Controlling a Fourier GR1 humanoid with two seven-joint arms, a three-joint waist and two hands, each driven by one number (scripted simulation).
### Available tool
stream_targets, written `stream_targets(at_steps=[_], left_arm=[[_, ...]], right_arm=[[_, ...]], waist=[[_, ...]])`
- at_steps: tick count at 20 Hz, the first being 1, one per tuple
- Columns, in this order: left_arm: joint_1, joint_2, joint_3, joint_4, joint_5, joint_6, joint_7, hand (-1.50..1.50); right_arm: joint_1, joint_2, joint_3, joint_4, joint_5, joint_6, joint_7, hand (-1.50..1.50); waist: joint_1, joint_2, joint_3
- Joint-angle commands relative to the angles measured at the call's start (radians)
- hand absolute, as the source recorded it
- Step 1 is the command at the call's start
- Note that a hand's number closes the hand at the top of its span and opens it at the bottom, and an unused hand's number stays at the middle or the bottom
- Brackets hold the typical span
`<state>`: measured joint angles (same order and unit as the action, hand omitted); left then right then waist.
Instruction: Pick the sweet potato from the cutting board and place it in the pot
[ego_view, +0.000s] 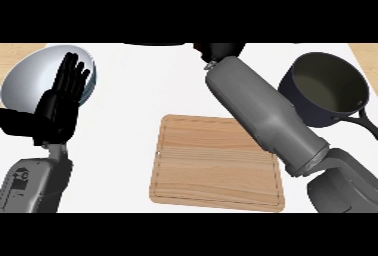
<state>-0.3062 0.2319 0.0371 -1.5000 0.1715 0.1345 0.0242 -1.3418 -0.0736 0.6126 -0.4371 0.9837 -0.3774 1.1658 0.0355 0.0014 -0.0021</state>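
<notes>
The wooden cutting board (214, 165) lies in the middle of the counter with nothing on it. No sweet potato shows anywhere in view. The dark grey pot (325, 87) stands at the right, handle pointing to the lower right, and the inside that shows looks bare. My right forearm reaches diagonally up across the board's far right corner. Only the wrist end of my right hand (220, 50) shows at the upper edge, left of the pot; whatever it may hold is hidden. My left hand (63, 97) rests open at the left, fingers up.
A shiny metal bowl (29, 75) sits at the far left, partly behind my left hand. A dark object (155, 43) peeks in at the upper edge. Strips of wood-coloured counter show at both upper corners.
</notes>
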Motion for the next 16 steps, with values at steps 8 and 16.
stream_targets(at_steps=[8,16], left_arm=[[0.026,0.035,0.054,0.017,0.02,-0.01,0.004,0.0],[0.069,0.03,0.072,0.003,0.02,0.007,-0.002,0.0]], right_arm=[[-0.009,-0.089,-0.074,0.015,0.126,-0.071,0.305,1.5],[0.201,-0.221,-0.135,-0.124,0.133,-0.106,0.212,1.5]], waist=[[-0.072,-0.019,0.002],[-0.114,-0.032,0.002]])
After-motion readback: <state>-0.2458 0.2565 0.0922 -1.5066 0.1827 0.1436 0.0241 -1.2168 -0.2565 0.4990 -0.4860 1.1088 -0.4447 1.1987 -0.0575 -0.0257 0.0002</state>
